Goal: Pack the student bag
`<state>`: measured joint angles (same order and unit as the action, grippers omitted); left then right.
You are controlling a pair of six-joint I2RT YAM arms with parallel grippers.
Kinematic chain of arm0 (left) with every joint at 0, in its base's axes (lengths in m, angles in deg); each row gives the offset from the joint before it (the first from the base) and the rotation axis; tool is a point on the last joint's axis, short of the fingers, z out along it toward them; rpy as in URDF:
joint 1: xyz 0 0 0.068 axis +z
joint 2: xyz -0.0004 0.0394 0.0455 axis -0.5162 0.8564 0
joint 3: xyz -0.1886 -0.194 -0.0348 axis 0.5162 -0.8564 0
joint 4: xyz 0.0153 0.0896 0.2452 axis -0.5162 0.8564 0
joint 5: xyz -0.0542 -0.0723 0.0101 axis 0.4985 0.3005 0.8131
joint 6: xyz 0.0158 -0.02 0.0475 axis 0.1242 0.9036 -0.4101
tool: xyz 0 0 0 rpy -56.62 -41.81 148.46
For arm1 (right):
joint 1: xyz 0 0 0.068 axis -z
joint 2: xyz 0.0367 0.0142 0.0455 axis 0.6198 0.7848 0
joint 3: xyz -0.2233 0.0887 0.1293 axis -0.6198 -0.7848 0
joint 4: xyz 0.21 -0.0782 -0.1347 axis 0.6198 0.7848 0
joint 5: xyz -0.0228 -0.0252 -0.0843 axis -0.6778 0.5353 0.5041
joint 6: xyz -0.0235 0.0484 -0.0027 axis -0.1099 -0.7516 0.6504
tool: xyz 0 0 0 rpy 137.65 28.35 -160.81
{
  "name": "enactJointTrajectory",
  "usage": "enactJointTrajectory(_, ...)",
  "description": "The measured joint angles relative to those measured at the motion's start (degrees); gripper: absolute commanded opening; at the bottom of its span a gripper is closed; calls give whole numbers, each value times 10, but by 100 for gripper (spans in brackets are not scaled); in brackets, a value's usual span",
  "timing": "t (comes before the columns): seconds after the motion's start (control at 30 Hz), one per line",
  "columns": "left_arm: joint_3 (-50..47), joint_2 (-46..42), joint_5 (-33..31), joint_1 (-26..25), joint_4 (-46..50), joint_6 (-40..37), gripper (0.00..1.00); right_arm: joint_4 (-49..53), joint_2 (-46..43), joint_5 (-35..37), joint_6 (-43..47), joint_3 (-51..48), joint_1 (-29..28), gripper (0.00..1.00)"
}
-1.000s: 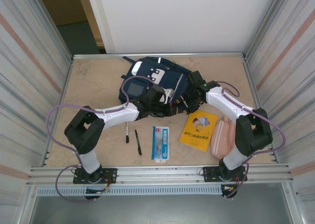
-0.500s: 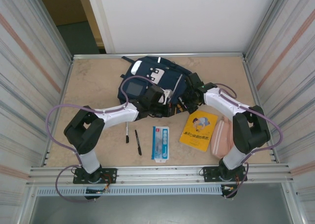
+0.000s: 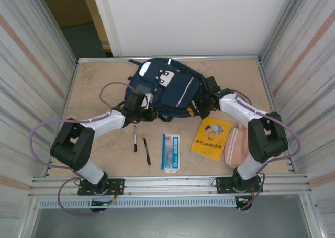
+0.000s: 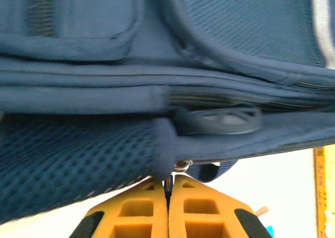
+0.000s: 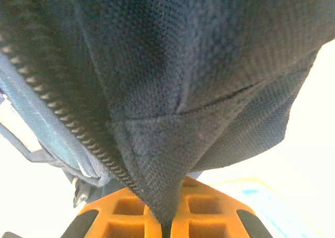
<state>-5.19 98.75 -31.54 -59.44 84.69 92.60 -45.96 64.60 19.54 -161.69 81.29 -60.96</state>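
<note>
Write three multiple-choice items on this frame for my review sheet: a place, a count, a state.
1. Where on the table does the yellow book lie? A) far left corner B) between the blue-white packet and the pink pouch C) against the back wall
2. How many pens lie there? A) none B) five C) two
3. How is the right claw? A) shut on the student bag B) wide open C) shut on a pen
Key: B, packet on its left, pouch on its right; C, both lie left of the packet; A, wrist view shows it pinching navy fabric.
</note>
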Motion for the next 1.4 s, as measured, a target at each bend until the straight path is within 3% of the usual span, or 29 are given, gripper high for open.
enactJointTrajectory(0.4,17,7,10,34,51,-1,4,-50,-55,82,-82,-67,-90,6)
enactJointTrajectory(0.43,19,7,14,37,53,1,7,-54,-55,83,-83,-67,-90,7)
enactJointTrajectory(0.53,24,7,21,50,61,7,31,-62,-55,89,-84,-66,-92,15)
enactJointTrajectory(0.63,23,4,7,72,78,20,39,-53,-55,104,-83,-66,-103,24)
enactJointTrajectory(0.77,7,-38,-3,92,91,31,42,-60,-39,123,-82,-63,-138,24)
enactJointTrajectory(1.0,-35,-155,-16,92,106,68,46,-96,76,122,-96,6,-171,29)
enactJointTrajectory(1.23,-21,-130,-24,93,129,96,47,-114,110,87,-89,79,-156,32)
enactJointTrajectory(1.4,8,-92,-24,93,137,133,46,-97,109,50,-34,104,-106,34)
